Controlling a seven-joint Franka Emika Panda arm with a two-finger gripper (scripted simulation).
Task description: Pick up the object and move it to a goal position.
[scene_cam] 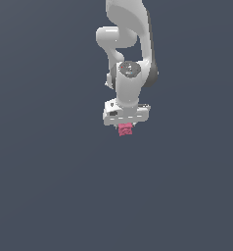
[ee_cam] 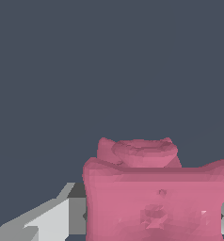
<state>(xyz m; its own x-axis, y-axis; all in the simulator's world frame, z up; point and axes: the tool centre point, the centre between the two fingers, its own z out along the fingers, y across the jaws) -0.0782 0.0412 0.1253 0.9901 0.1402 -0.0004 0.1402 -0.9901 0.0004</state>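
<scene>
One white arm [scene_cam: 130, 59] reaches down over a plain dark tabletop [scene_cam: 50, 186]. Its fingers [scene_cam: 125, 126] appear closed on the one pink-red block [scene_cam: 125, 130], which sits between them just under the hand. In the wrist view, the block [ee_cam: 156, 197] fills the space between the fingers [ee_cam: 52, 219]. The carry seems to be under way: best keep the squeeze steady and move smoothly, so the block does not slip. No goal marker is visible. Count: one arm, one block.
</scene>
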